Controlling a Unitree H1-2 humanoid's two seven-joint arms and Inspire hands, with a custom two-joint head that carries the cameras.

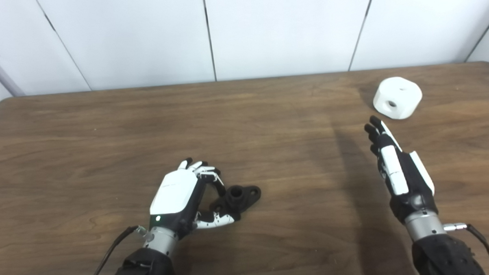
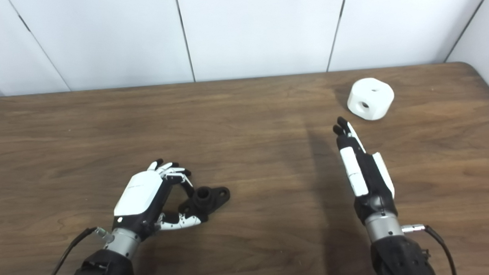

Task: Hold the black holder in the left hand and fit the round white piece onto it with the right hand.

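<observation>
Nearest, at about seven o'clock: left hand (image 1: 180,196), arm entering from the bottom edge on the left, white back of the palm turned up. Fingers (image 1: 207,171) curled over and thumb stretched low along the wood, cupped around the near end of the black holder (image 1: 240,196). Contact at the thumb side likely, a firm grip not certain; holder lying flat on the table (image 1: 86,159), not lifted. Short round socket standing up from the holder's middle, a flat lug with a hole pointing toward two o'clock away from the palm.

At about four o'clock: right hand (image 2: 361,170), arm entering from the bottom edge on the right, turned edge-on with the thumb side up. Fingers straight, close together, aimed toward twelve o'clock, hand open and carrying nothing. Hovering clear above the wood, not resting on it.

Farther out, at about two o'clock: round white piece (image 2: 370,98), sitting on the table near the far right corner, a hole in its side facing the camera and another in its top. Just beyond the right fingertips, apart from them, and well apart from the holder.

Beyond the far edge: white wall panels (image 1: 281,30) with dark seams.
</observation>
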